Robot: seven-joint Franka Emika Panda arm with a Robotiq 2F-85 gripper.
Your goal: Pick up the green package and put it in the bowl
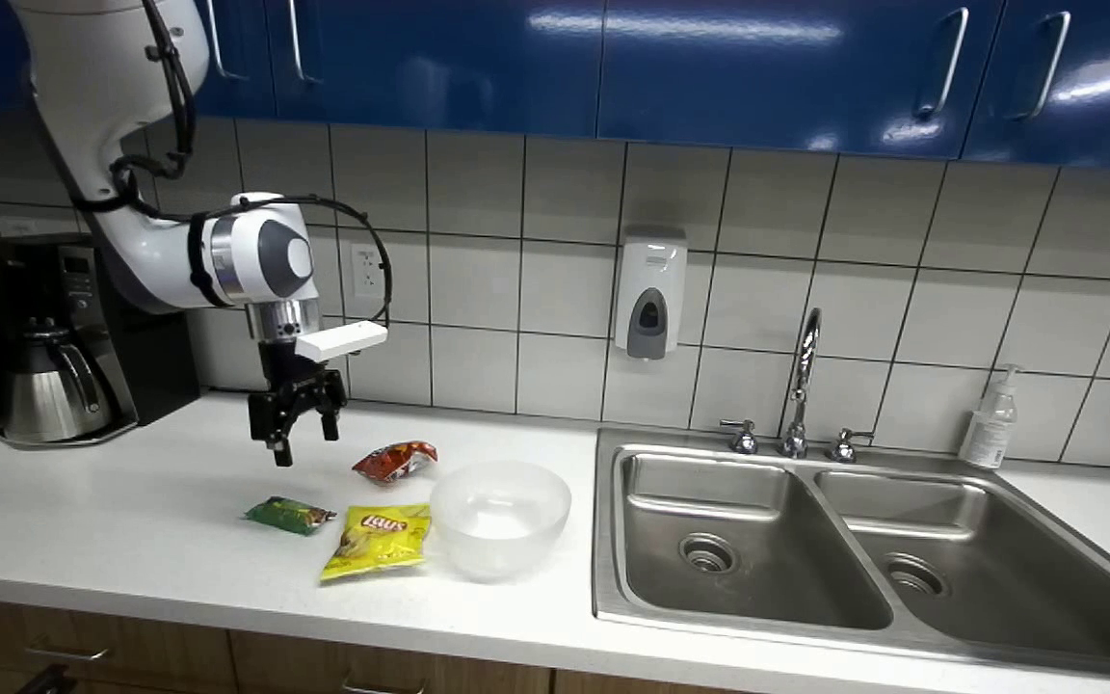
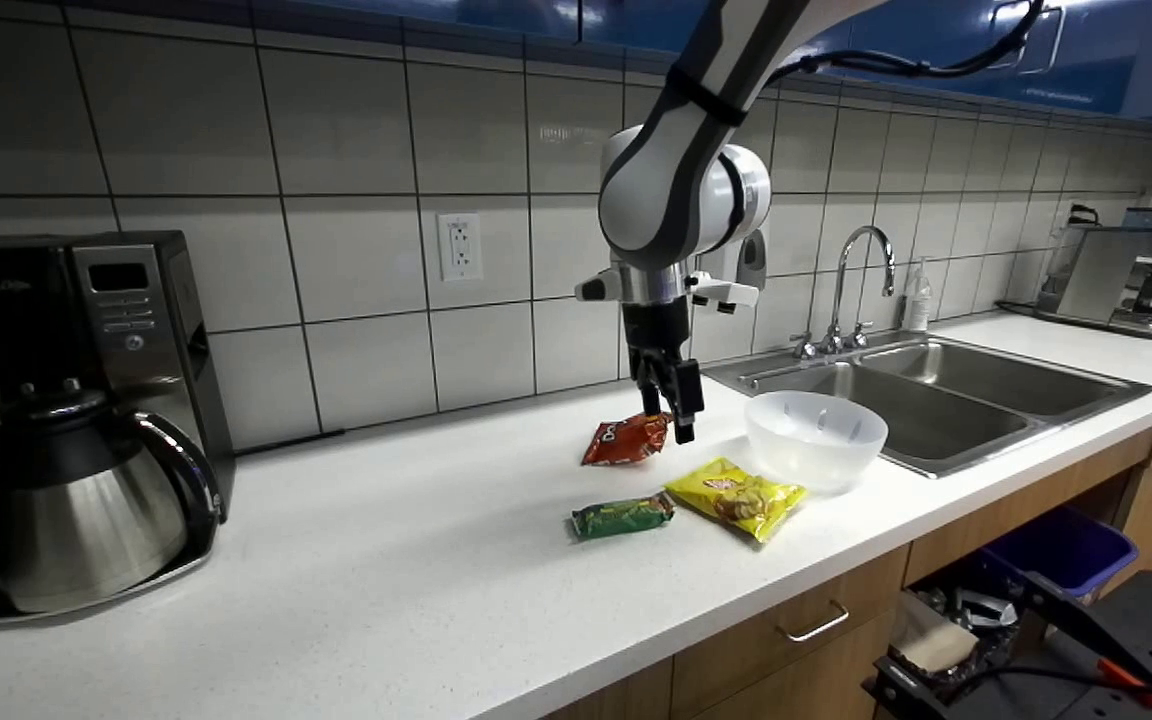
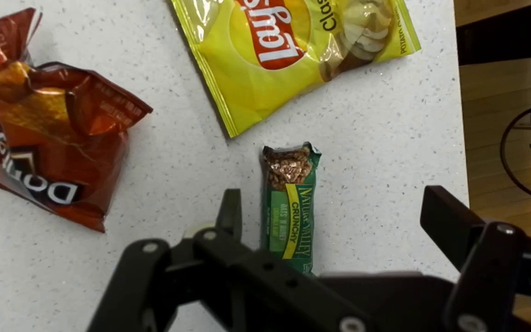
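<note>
The green package (image 1: 290, 516) is a small granola bar packet lying flat on the counter. It also lies there in an exterior view (image 2: 622, 516) and in the wrist view (image 3: 288, 212), where its lower end is hidden behind the gripper. The translucent bowl (image 1: 500, 520) stands upright beside the yellow bag; it also shows in an exterior view (image 2: 816, 440) and is out of the wrist view. My gripper (image 1: 306, 440) is open and empty, above the counter. In the wrist view the gripper (image 3: 331, 203) has its fingers spread either side of the packet, which lies nearer the left finger.
A yellow chip bag (image 1: 380, 540) lies between the green package and the bowl. A red packet (image 2: 627, 440) lies behind, near the tiled wall. The sink (image 1: 748, 540) is beyond the bowl. A coffee maker (image 2: 96, 430) stands at the counter's opposite end.
</note>
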